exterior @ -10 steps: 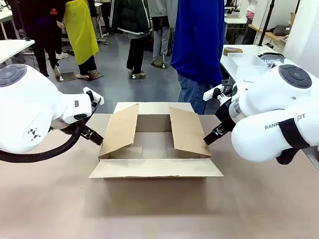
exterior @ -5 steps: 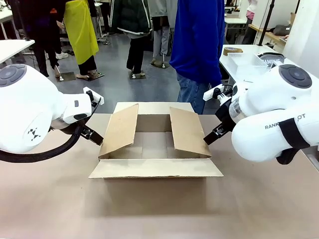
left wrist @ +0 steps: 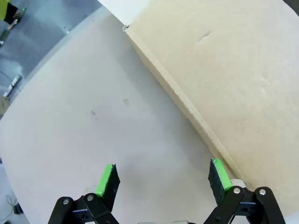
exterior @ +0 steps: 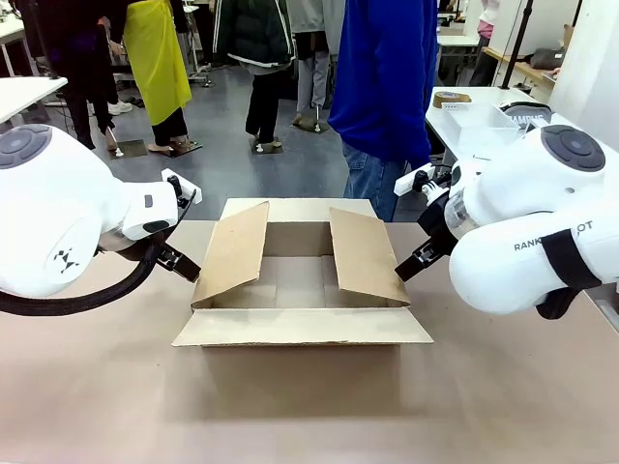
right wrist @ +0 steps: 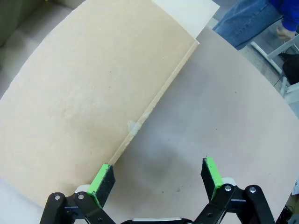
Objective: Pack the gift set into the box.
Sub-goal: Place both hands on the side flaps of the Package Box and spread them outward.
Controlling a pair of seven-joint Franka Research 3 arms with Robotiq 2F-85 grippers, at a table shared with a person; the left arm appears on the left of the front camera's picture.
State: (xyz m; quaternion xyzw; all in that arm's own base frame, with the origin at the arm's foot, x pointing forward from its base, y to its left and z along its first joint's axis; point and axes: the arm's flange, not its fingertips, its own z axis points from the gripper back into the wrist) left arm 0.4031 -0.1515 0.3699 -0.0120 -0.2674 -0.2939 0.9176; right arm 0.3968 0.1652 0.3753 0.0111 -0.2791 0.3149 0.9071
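Observation:
The box [exterior: 302, 290] stands in the middle of the table, a wide brown carton whose side flaps lean inward and whose front flap lies flat. My left gripper [left wrist: 162, 177] hangs open over bare table, with the box's outer side [left wrist: 233, 79] close beside one pad. On the other side my right gripper [right wrist: 155, 176] is open too, the box's flap [right wrist: 84, 93] by its left pad. From the front, the left gripper [exterior: 180, 261] and right gripper [exterior: 414, 261] flank the box. The gift set's white basket [exterior: 481, 124] sits on a side table at the back right, a grey lettered pouch [exterior: 527, 116] at its end.
A person in a blue top [exterior: 387, 77] stands at the far edge behind the box. A roll of tape [exterior: 452, 98] lies on the white side table [exterior: 455, 135]. The brown table [exterior: 290, 416] stretches toward the front. Other people stand farther off.

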